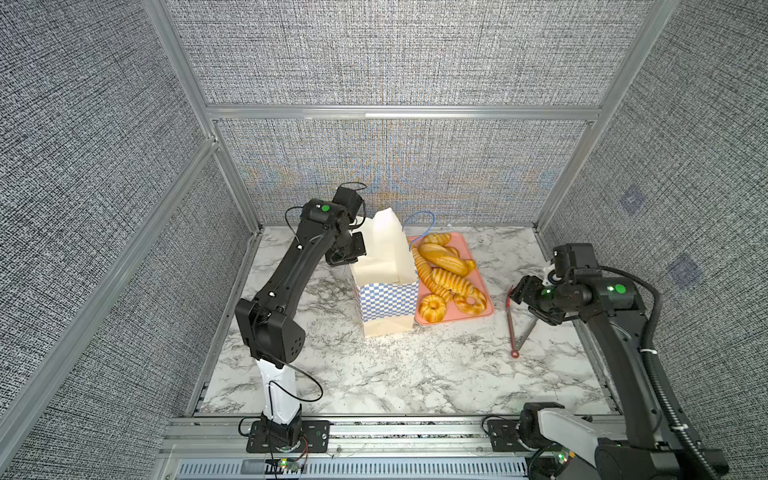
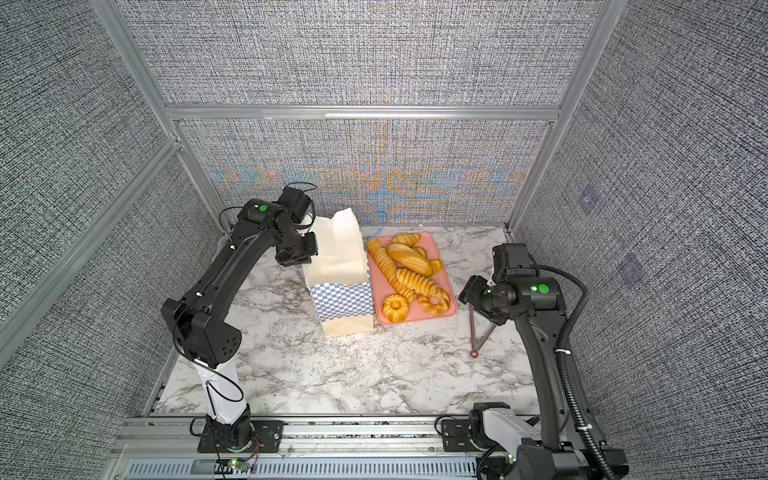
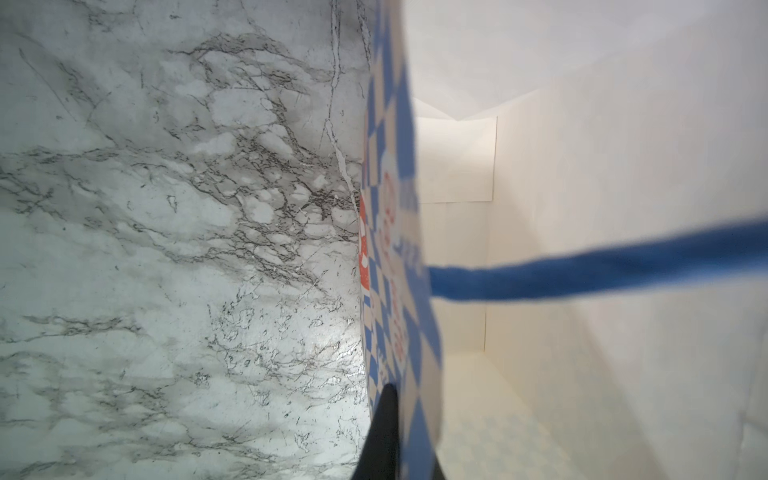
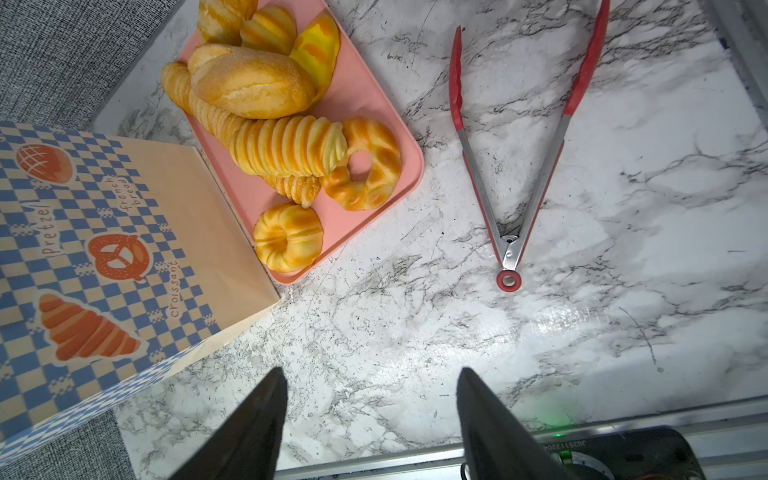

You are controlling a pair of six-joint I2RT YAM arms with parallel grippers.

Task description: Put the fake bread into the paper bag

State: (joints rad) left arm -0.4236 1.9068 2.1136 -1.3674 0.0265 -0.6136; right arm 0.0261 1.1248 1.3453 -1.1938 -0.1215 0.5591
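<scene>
Top views: white grey-veined marble-patterned tabletop [image 1: 415, 374] enclosed by grey woven fabric wall panels [image 1: 395, 54]

The panels are held in aluminium frame rails [image 1: 399, 111]. A tall cream paper bag [image 1: 388, 299] with a blue-checkered band is stood upright mid-table, its wall clamped by the closed left gripper [image 1: 348, 257]. Golden fake bread [image 1: 442, 259] is piled on a flat pink tray [image 4: 365, 83] just beside it. Red-tipped metal tongs [image 4: 510, 249] are laid near the right gripper [image 4: 370, 372], which is spread and empty.

Four views about the paper bag [image 1: 386, 286].
Looked steeply down from high before it in both top views, sharing the whole scene; sat hard against its checkered wall at the left wrist; hung low beside it at the right wrist, facing its printed side and the pink tray [image 4: 365, 95].
</scene>
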